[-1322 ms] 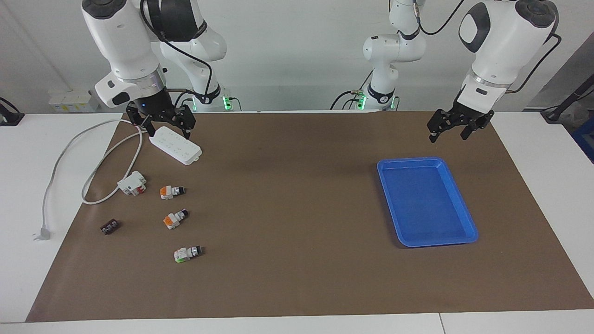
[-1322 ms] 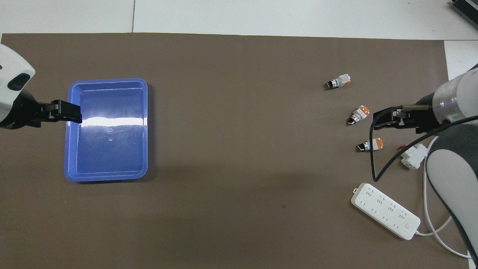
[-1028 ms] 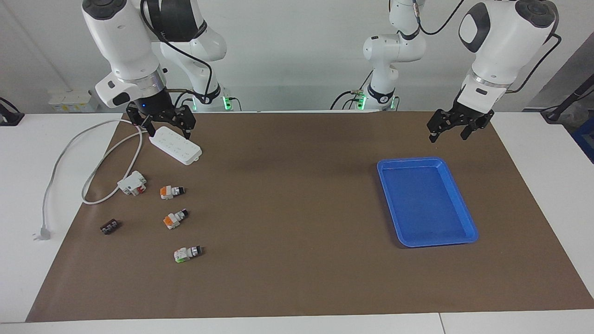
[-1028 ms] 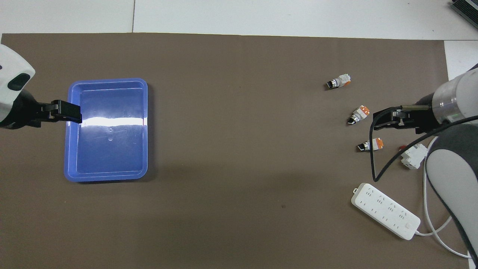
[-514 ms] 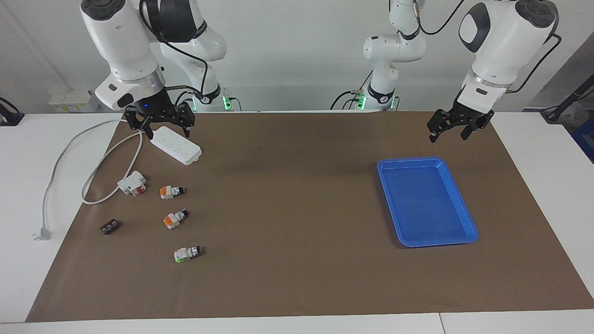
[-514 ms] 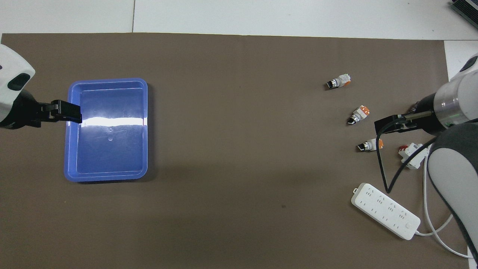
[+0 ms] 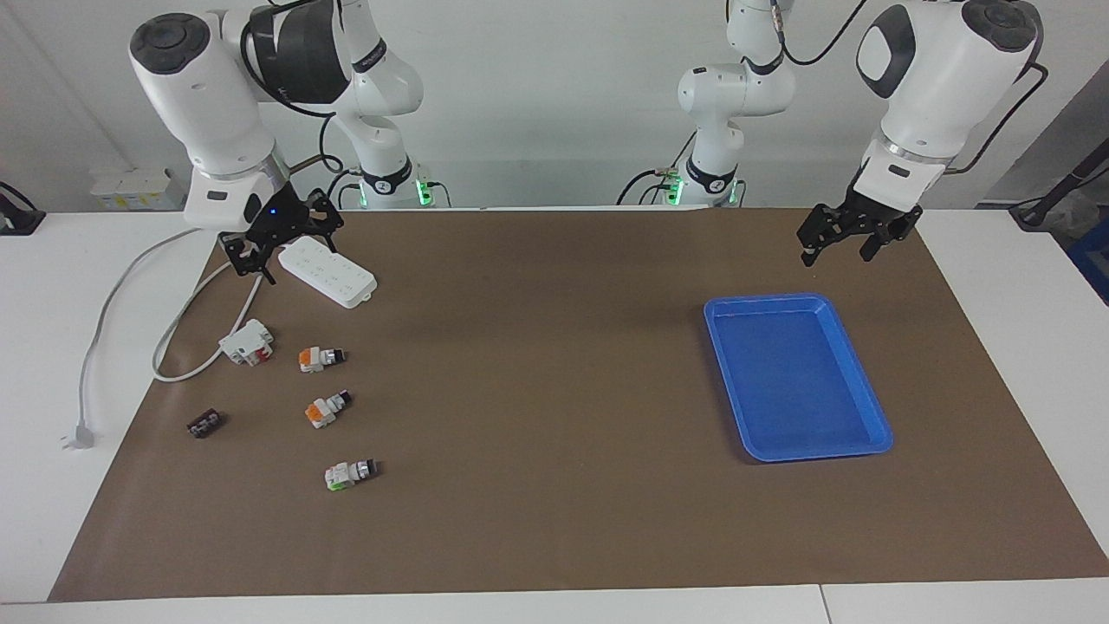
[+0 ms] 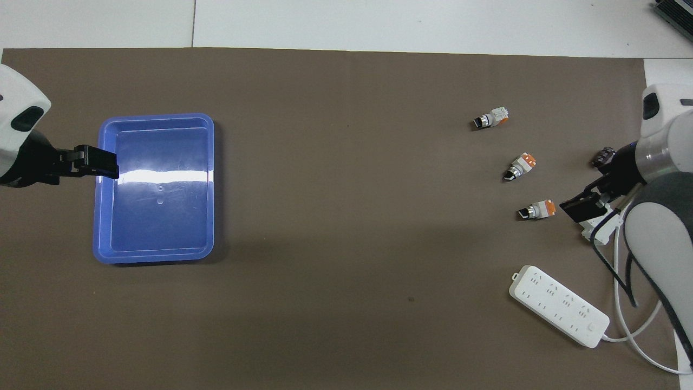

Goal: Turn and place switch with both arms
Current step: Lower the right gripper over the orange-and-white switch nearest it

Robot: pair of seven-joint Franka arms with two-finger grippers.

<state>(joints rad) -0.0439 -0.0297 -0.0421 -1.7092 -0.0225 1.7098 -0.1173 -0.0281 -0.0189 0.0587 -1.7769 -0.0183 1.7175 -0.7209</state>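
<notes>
brown mat (image 7: 554, 416) on white table (image 7: 52, 364), pale wall; both jaws open, empty

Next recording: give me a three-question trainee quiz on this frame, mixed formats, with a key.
1. True or false: the blue tray already holds a switch.
2. How many small knob switches lie on the brown mat?
3. Multiple choice: the right gripper hangs over A) the tray, B) the mat beside the power strip, C) the green-faced switch.

Key
1. False: the tray is empty.
2. Three, in a row; the green-faced one lies farthest from the robots.
3. B. It is open and holds nothing; the left gripper waits open near the tray.
</notes>
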